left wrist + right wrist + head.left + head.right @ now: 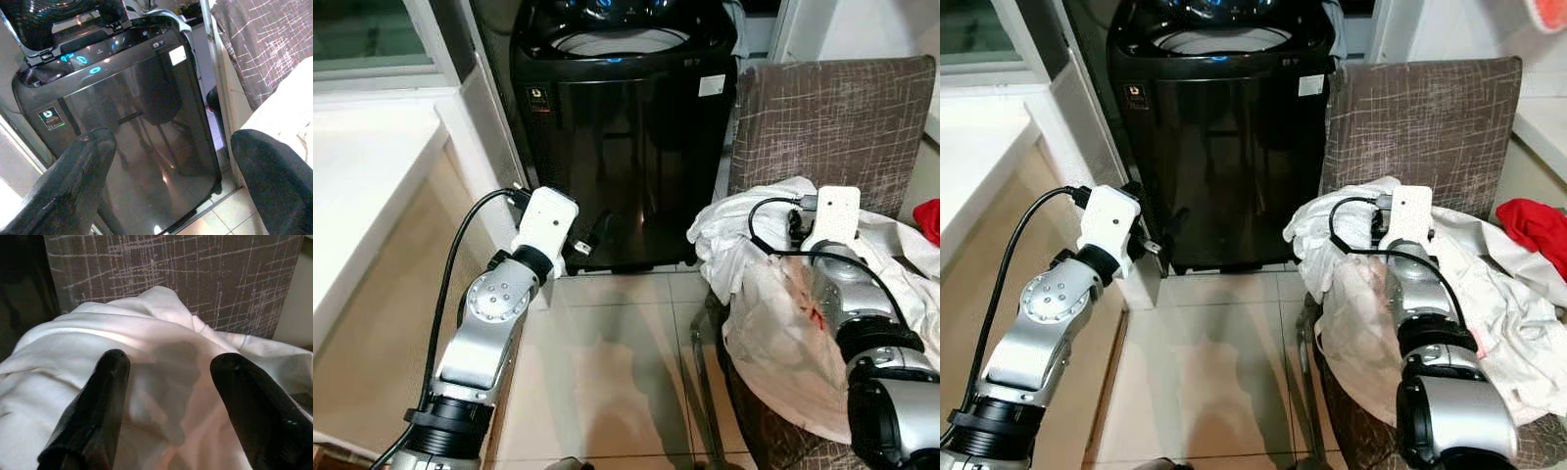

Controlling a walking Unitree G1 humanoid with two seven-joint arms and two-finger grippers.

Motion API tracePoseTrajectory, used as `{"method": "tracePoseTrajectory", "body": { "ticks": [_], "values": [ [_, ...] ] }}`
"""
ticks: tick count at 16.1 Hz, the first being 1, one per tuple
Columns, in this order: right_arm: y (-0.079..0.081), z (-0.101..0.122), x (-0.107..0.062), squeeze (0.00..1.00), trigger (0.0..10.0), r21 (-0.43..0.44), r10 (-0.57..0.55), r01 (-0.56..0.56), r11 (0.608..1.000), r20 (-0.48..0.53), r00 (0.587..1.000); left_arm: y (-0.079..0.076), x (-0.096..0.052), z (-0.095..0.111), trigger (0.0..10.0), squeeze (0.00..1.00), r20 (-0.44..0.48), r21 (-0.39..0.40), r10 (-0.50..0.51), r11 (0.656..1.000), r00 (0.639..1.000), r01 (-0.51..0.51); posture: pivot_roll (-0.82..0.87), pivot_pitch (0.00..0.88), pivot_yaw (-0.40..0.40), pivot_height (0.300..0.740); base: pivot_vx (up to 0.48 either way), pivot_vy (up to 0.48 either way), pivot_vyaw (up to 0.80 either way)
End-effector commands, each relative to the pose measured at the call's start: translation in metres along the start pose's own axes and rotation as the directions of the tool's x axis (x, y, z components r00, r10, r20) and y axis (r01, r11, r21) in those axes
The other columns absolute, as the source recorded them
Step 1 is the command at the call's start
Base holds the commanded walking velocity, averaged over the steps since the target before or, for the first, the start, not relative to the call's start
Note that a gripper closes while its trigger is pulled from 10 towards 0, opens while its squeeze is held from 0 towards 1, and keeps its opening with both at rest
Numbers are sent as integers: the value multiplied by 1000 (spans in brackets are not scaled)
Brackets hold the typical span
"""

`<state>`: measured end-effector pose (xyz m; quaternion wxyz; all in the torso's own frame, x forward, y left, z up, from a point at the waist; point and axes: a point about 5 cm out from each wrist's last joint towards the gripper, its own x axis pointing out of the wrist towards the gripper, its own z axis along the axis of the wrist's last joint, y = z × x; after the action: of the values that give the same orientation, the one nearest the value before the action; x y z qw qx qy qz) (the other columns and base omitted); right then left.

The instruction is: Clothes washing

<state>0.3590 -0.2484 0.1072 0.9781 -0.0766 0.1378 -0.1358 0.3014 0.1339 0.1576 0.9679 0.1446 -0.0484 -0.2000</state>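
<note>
**Right gripper poised over the white laundry**

The right gripper (166,396) hovers just above the white cloth (146,342) heaped on the chair (832,117), its fingers (93,411) spread apart with nothing between them. To grasp well, it should probably descend onto a raised fold, so both fingers close around a thick ridge of fabric rather than sliding over a flat stretch. A deep bite matters, since the heap looks loose and could slip or drag other pieces along.

The cloth is white, soft and crumpled, spilling over the seat's left edge; a red garment (1533,225) lies at the far right. The washer (626,127), black and glossy, stands far and to the left of the chair, its lid up.

The left gripper (171,186) is held toward the washer front, fingers apart and empty.
</note>
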Motion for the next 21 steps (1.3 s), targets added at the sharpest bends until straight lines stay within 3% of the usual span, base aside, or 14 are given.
{"method": "tracePoseTrajectory", "body": {
  "ticks": [1,4,8,12,14,15,16,21],
  "values": [
    [0,11,2,1000,10000,-17,10,-9,1000,24,1000,1,2,2,10000,0,1,3,-7,1000,1000,7,-98,29,79,740,0,0,0],
    [-1,14,4,1000,10000,-31,-4,5,1000,28,1000,1,1,1,10000,0,-1,4,-6,1000,1000,6,-93,29,78,740,0,0,0],
    [-12,35,7,1000,10000,-197,-12,31,980,93,996,6,-1,2,10000,0,-3,10,7,1000,1000,-7,-71,26,70,740,0,0,0],
    [-16,26,9,1000,10000,-451,15,5,893,39,999,3,0,3,10000,0,-1,4,3,1000,1000,-3,-79,28,69,740,0,0,0],
    [-12,17,9,1000,10000,-501,26,-28,865,-11,1000,2,-1,3,10000,0,-2,3,-1,1000,1000,1,-80,36,71,740,0,0,0],
    [-9,9,8,310,10000,-544,20,-44,838,-49,999,1,-3,2,10000,0,-5,3,-4,1000,1000,4,-66,47,71,740,0,0,0],
    [-7,7,8,0,10000,-542,25,-54,838,-61,998,1,-6,2,10000,0,-9,5,-3,1000,1000,3,-56,52,71,740,0,0,0],
    [-12,5,9,0,10000,-616,-26,-7,788,-45,999,10,-34,-2,10000,0,-68,28,28,999,997,-27,31,116,71,740,0,0,0]
  ]
}}
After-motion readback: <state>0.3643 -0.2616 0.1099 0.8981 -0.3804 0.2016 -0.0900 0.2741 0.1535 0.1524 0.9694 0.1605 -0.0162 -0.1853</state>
